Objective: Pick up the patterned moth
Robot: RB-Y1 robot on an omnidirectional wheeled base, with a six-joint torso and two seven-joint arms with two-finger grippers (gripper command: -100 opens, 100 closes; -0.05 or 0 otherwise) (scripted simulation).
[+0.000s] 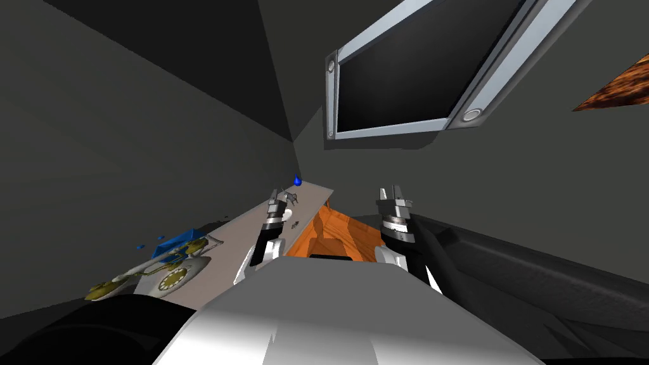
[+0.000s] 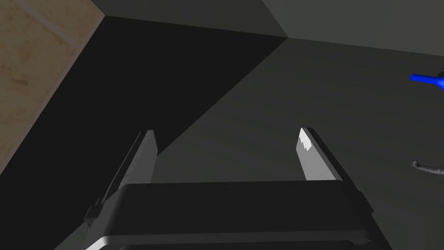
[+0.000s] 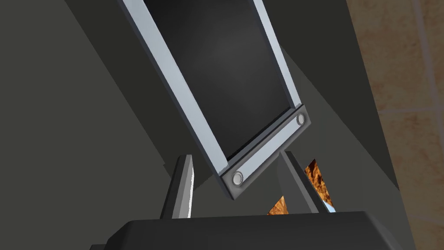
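A cat figure [image 1: 291,198] is my best reading of the small grey, leggy shape near the far end of the long pale table [image 1: 244,225]. It is too small for me to see any pattern, a head end or a long axis, so I cannot tell which way it points. It sits at about one o'clock from the left gripper [image 1: 277,195], just beyond the tips and not touched. The left wrist view catches a thin grey curved sliver [image 2: 427,168], cut off at the edge. I cannot say whether it belongs to the same shape.

A dark wall screen [image 1: 393,70] in a pale frame hangs high at one o'clock. An orange-brown surface [image 1: 336,234] runs beside the table. A white dial phone [image 1: 171,275] lies at eight o'clock from the left gripper, half hidden at the near end, with a blue box [image 1: 177,239] behind it.

The left arm reaches low over the table, and its gripper [image 2: 226,132] has its blades well apart on nothing. At three o'clock, the right gripper [image 1: 391,192] points upward, and its blades [image 3: 236,155] are likewise spread.

A small blue object [image 1: 296,180] [image 2: 427,79] sits at twelve o'clock from the grey shape. A dark speck [image 1: 293,224], unreadable, lies at five o'clock from the left gripper.
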